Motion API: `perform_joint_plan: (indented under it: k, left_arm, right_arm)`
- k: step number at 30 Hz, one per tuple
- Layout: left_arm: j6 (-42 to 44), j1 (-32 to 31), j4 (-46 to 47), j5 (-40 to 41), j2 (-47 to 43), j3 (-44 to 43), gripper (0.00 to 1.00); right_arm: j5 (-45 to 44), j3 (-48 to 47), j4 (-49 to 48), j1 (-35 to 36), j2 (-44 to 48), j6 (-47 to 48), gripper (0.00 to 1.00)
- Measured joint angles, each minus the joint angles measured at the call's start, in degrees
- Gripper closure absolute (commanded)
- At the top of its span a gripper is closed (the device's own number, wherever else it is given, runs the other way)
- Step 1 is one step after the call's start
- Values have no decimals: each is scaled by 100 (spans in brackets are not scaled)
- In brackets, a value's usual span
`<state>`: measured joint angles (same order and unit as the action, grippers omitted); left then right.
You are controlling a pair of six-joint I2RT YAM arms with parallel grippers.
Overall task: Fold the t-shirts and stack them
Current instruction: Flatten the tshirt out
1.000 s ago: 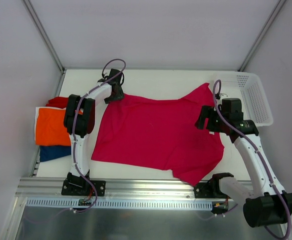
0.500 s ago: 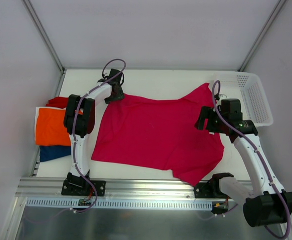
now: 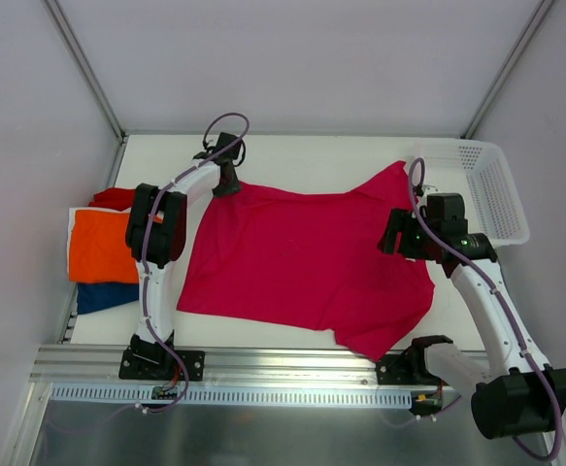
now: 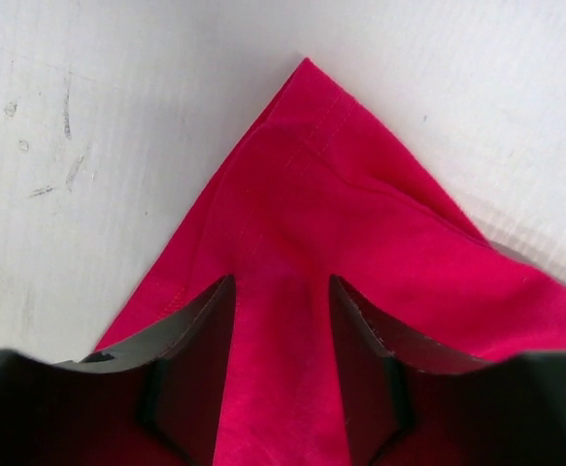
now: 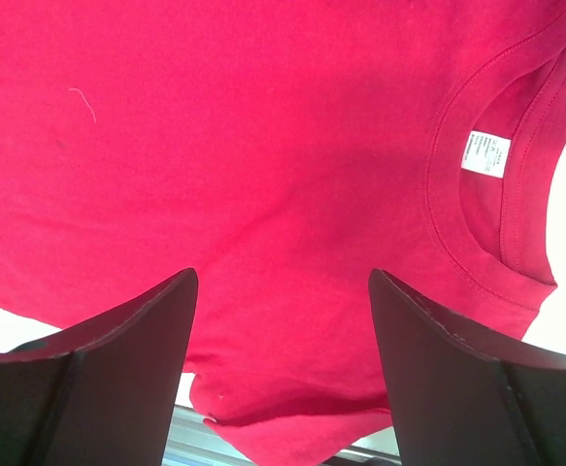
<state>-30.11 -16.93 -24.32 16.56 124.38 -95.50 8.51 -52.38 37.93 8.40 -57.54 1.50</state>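
The magenta-pink t-shirt lies spread flat in the middle of the table, with its collar toward the right. My left gripper is at the shirt's far left corner. In the left wrist view its fingers stand apart and straddle a ridge of the pink cloth just behind the corner tip. My right gripper hovers wide open over the shirt's right side. In the right wrist view it is over the cloth beside the collar and its white label.
A stack of folded shirts lies at the left table edge, with orange on top. Red, dark blue and a white edge show around it. A white perforated basket stands at the back right.
My left gripper has shifted slightly farther back and right at the shirt's corner. The right arm and the shirt have barely moved.
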Motion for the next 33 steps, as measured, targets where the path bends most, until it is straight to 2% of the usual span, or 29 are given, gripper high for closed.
perform_joint_plan:
  k: [3,7,25,33]
  left_arm:
    - [0,0,-2,9,0,-44,89]
    - [17,0,-2,55,0,-87,100]
    - [146,-2,-35,603,-9,-166,100]
    - [407,0,-103,662,-11,-1115,100]
  right_arm:
    - [2,24,-9,0,-2,0,28]
    - [4,76,-11,0,-2,0,29]
    - [15,262,-105,0,-2,-59,30]
    - [35,356,-254,0,-2,-153,27]
